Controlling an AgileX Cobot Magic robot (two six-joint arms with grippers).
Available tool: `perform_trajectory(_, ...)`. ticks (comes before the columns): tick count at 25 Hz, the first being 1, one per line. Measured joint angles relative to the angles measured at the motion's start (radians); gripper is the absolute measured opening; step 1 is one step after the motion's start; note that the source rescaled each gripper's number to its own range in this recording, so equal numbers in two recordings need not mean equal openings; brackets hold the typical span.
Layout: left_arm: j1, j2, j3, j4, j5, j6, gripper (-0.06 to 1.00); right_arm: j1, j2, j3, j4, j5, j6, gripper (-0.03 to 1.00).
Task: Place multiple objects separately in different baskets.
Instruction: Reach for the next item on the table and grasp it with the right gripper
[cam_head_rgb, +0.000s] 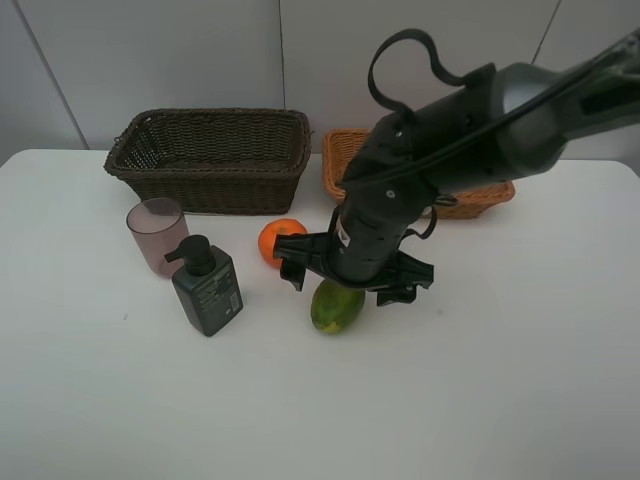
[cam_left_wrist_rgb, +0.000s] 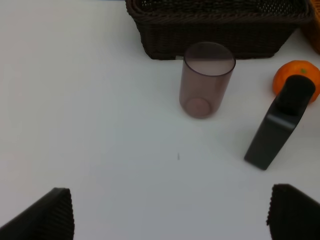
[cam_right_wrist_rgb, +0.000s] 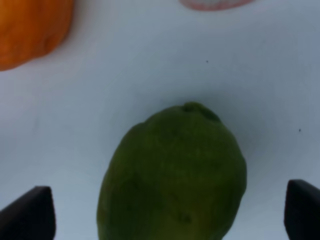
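Note:
A green mango-like fruit (cam_head_rgb: 336, 306) lies on the white table, and my right gripper (cam_head_rgb: 345, 290) hovers open just above it. In the right wrist view the fruit (cam_right_wrist_rgb: 172, 175) sits between the spread fingertips (cam_right_wrist_rgb: 27, 215), untouched. The orange (cam_head_rgb: 280, 240) rests just left of that gripper. Further left stand the mauve cup (cam_head_rgb: 157, 233) and the dark green pump bottle (cam_head_rgb: 207, 287). The dark brown basket (cam_head_rgb: 210, 155) and the light orange basket (cam_head_rgb: 345, 160) stand at the back, the latter half hidden by the arm. My left gripper (cam_left_wrist_rgb: 170, 220) is open over bare table, short of the cup (cam_left_wrist_rgb: 206, 80).
A pinkish rounded edge (cam_right_wrist_rgb: 215, 4) shows beyond the green fruit; I cannot tell what it is. The left wrist view also holds the pump bottle (cam_left_wrist_rgb: 280, 127), the orange (cam_left_wrist_rgb: 295, 80) and the dark basket (cam_left_wrist_rgb: 220, 25). The right arm (cam_head_rgb: 480, 130) reaches in over the light basket.

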Motion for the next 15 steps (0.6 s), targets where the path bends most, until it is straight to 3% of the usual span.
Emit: perform_trajectory(15, 0.0, 0.0, 0.0, 0.0, 0.0, 0.0, 1.0, 0.0, 0.081, 0.0, -0.024, -0.051, 0.006, 1.0)
